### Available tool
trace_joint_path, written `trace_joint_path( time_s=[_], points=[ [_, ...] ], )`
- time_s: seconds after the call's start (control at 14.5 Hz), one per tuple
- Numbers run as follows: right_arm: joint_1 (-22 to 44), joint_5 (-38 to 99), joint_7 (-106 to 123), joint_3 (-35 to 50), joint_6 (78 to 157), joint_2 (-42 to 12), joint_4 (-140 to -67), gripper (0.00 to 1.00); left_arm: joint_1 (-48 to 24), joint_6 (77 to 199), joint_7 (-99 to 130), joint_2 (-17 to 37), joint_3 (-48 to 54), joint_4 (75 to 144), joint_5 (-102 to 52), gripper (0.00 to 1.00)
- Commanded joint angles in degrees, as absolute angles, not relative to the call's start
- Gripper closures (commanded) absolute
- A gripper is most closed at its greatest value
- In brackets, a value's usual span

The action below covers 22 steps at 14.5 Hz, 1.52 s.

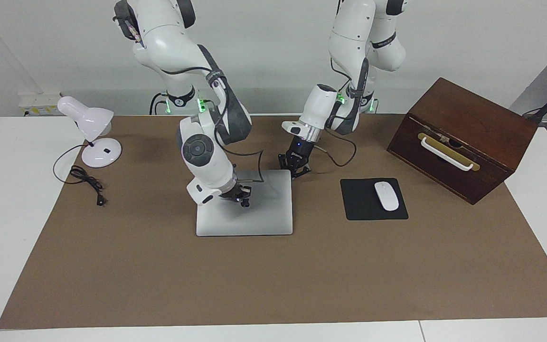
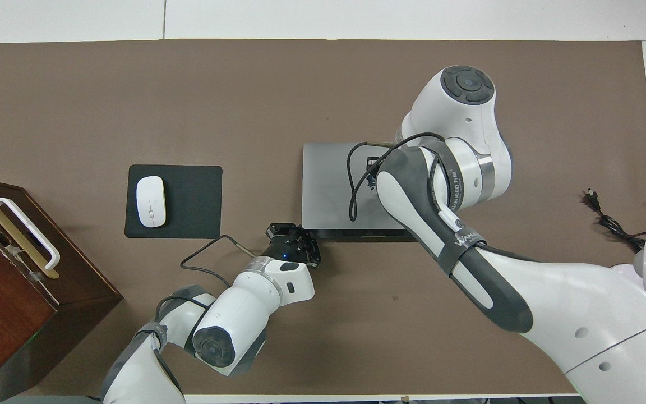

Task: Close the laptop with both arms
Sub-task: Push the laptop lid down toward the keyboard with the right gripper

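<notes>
The silver-grey laptop [image 1: 264,213] lies in the middle of the brown mat, its lid down flat or almost flat on its base. It also shows in the overhead view [image 2: 328,185], where a thin dark strip runs along the edge nearest the robots. My right gripper [image 1: 240,195] rests on top of the lid, about mid-lid. In the overhead view it is mostly hidden under its own arm. My left gripper [image 1: 295,171] sits low at the laptop's corner nearest the robots, toward the left arm's end, and also shows in the overhead view [image 2: 292,242].
A black mouse pad [image 1: 373,199] with a white mouse [image 1: 386,195] lies beside the laptop toward the left arm's end. A dark wooden box [image 1: 463,137] with a white handle stands past it. A white desk lamp [image 1: 90,130] and its cord [image 1: 86,183] are at the right arm's end.
</notes>
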State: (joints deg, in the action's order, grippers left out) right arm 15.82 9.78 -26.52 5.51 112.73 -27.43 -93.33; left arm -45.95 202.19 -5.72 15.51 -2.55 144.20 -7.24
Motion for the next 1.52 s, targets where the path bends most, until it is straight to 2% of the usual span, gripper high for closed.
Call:
trace_joint_path(
  time_s=[0.0, 0.69, 0.9, 1.1, 1.31, 1.45],
  points=[
    [16.00, 11.25, -27.51, 5.62, 114.87, -26.37, -95.80, 1.00, -45.26, 200.83, -7.29, 17.31, -2.99, 148.01, -7.47, 1.00],
    [16.00, 11.25, -27.51, 5.62, 115.75, -26.28, -96.33, 1.00, -45.26, 200.83, -7.38, 17.40, -2.99, 147.83, -7.47, 1.00],
    [15.91, 11.16, -29.43, 5.62, 116.01, -24.09, -95.45, 1.00, -45.26, 200.83, -7.38, 17.58, -2.99, 147.57, -7.56, 1.00],
    [14.86, 9.67, -28.66, 5.01, 120.65, -22.50, -93.00, 1.00, -45.18, 200.83, -7.30, 17.58, -2.99, 147.48, -7.56, 1.00],
    [10.56, 6.60, -19.64, 5.18, 124.80, -22.41, -88.09, 0.50, -44.91, 200.83, -6.42, 17.58, -2.81, 146.08, -8.00, 1.00],
    [6.87, 4.93, -10.77, 5.19, 126.55, -22.85, -87.01, 0.29, -44.91, 200.83, -3.27, 16.53, -2.90, 145.90, -8.09, 1.00]
  ],
)
